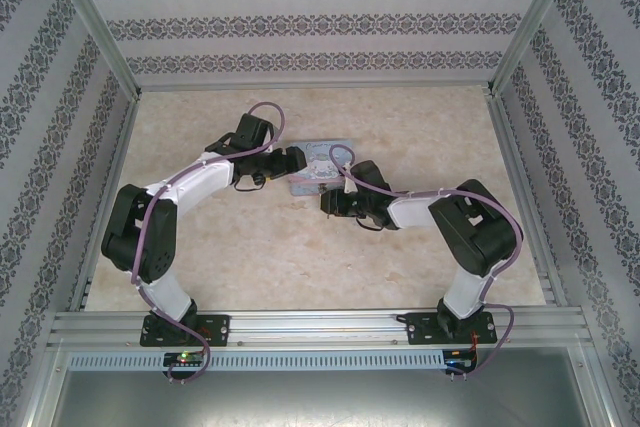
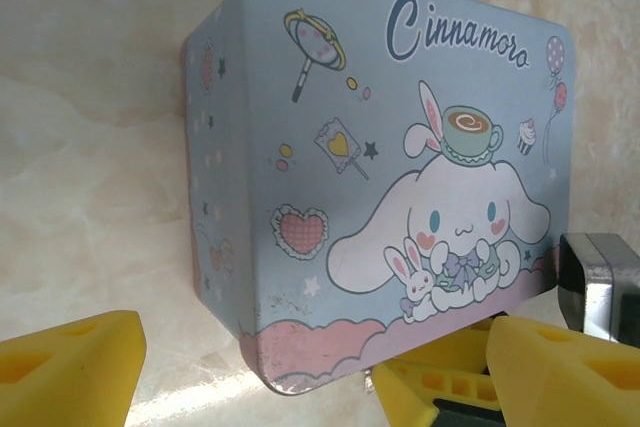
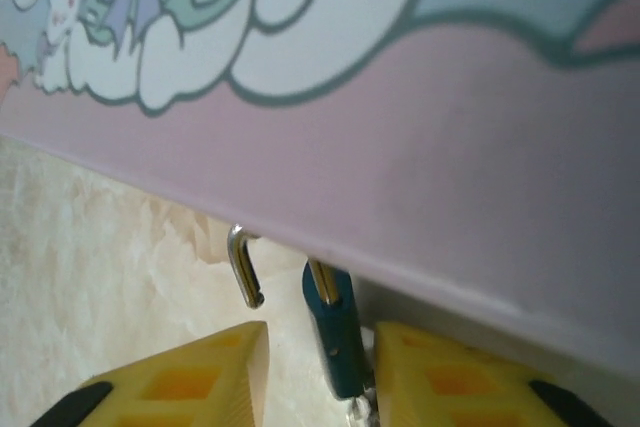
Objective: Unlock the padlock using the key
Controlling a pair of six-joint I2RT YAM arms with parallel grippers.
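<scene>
My right gripper [image 3: 320,337] is narrowly parted around the teal padlock [image 3: 336,347], with a strip of marbled table [image 3: 100,277] visible between the lock body and one side. The padlock sits right against the pink lower edge of the Cinnamoroll tin [image 3: 420,147]. One end of its shackle [image 3: 243,267] hangs free. My left gripper [image 2: 315,357] gapes wide at the tin's near edge.

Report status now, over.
Left gripper open at the tin. Right gripper open around the padlock. Its shackle end hangs free of the body; tin edge hides its top.
</scene>
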